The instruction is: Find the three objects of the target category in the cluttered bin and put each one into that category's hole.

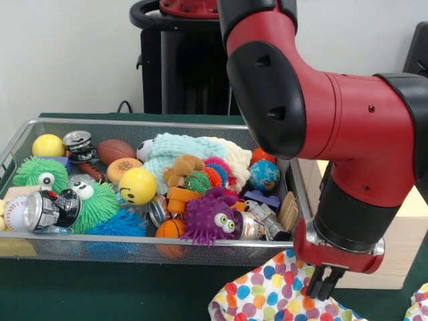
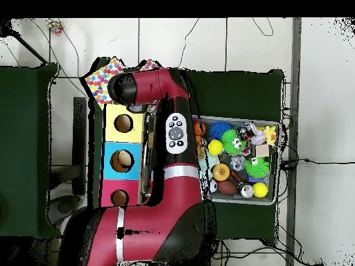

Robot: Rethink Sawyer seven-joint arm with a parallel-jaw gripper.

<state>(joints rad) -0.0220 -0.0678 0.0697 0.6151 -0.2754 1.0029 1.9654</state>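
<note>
My gripper (image 1: 324,286) hangs at the front right, outside the bin, with its dark fingers shut against the white polka-dot cloth (image 1: 271,294), which rises to a peak beside them. From overhead the cloth (image 2: 102,73) lies just past the yellow-panelled box and its round hole (image 2: 123,123); the wrist hides the gripper there. The silver wire-mesh bin (image 1: 134,124) is full of toys. A pale mint fuzzy cloth (image 1: 177,148) and a cream one (image 1: 235,159) lie at its back. Another polka-dot patch (image 1: 421,301) shows at the right edge.
Spiky rubber toys, balls, cans and a small globe (image 1: 265,175) fill the bin. The pale wooden box (image 1: 401,247) stands right of the bin. Overhead, the blue-panelled hole (image 2: 122,160) and the red-panelled hole (image 2: 119,197) follow the yellow one. My arm covers the bin's right corner.
</note>
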